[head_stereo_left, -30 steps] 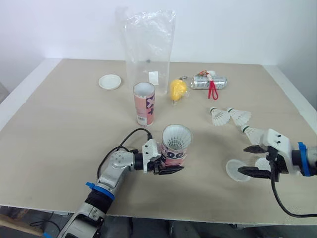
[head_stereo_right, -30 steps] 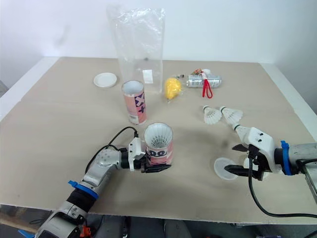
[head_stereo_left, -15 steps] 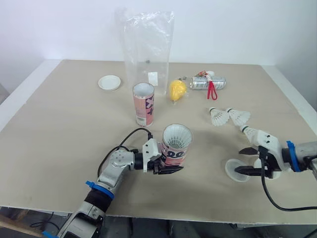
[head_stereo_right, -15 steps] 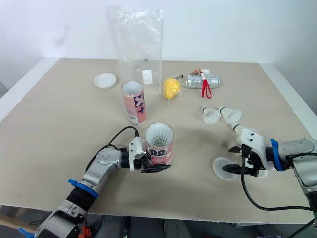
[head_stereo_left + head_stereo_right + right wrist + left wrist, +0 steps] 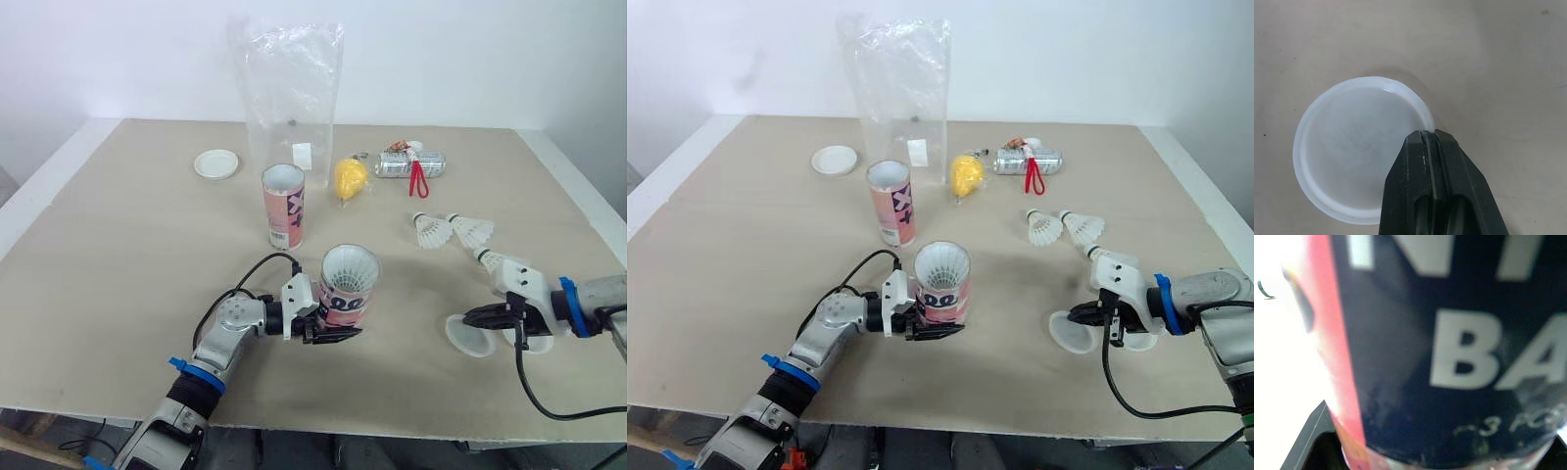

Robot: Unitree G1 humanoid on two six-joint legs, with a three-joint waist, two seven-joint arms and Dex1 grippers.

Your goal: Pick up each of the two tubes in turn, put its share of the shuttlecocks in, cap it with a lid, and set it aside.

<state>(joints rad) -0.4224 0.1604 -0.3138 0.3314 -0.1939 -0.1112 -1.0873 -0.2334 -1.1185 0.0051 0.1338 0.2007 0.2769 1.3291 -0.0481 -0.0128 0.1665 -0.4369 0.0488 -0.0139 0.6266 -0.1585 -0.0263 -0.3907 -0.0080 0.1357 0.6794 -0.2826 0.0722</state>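
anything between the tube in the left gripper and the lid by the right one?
Nothing: in the left eye view, just bare table between the tube and the lid.

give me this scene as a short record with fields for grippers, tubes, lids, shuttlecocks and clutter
left gripper: shut on held tube, upright, shuttlecock feathers showing at its open top
right gripper: shut on the rim of near lid, which looks tilted up from the table
second tube: upright, open, uncapped
far lid: flat, beside the plastic bag
loose shuttlecocks: two side by side past the right gripper, a third partly hidden by it
clutter: yellow object, can with red strap
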